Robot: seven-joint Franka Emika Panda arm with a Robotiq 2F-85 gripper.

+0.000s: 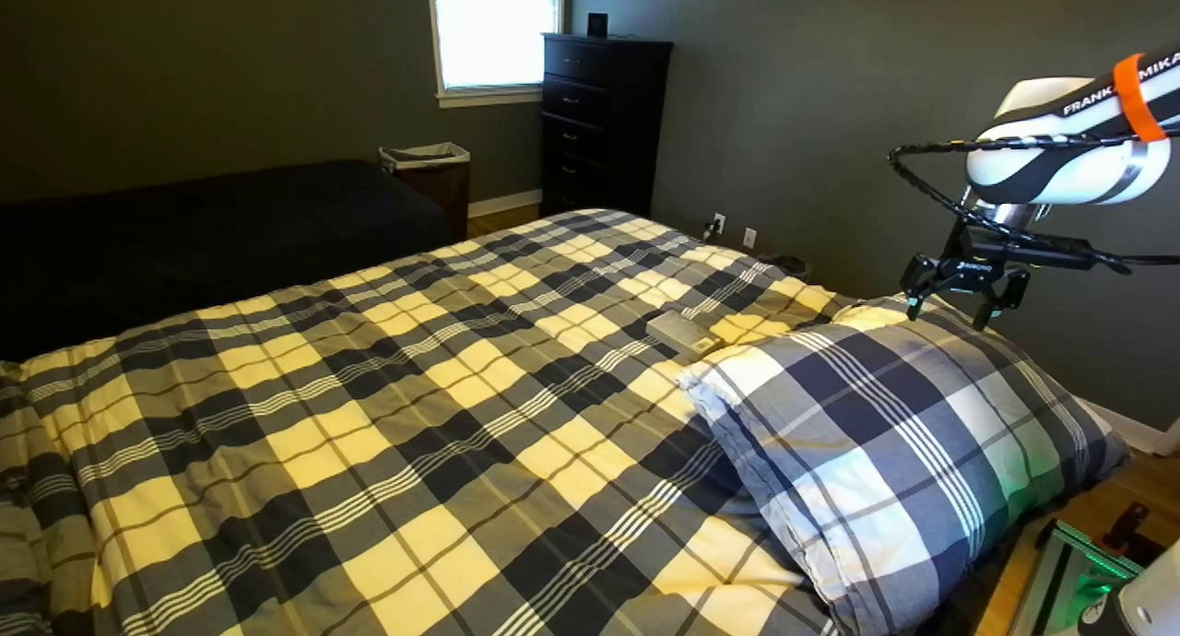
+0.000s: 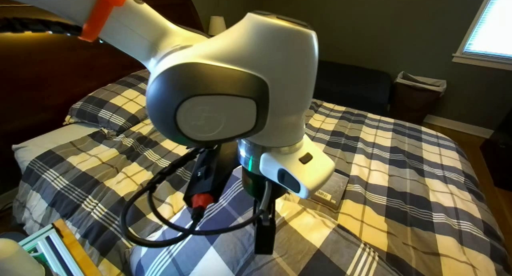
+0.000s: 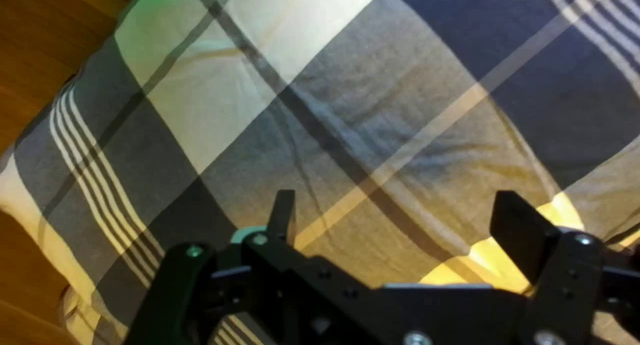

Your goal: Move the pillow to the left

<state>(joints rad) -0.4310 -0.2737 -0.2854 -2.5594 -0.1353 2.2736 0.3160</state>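
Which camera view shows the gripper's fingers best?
The wrist view: both fingers stand apart, large. In an exterior view they look small over the pillow; in an exterior view, beneath the arm, I cannot separate them.

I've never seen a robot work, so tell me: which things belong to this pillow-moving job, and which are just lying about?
For the job:
gripper
pillow beneath it

Just lying about:
flat grey item
headboard pillow
hamper
dresser
lamp
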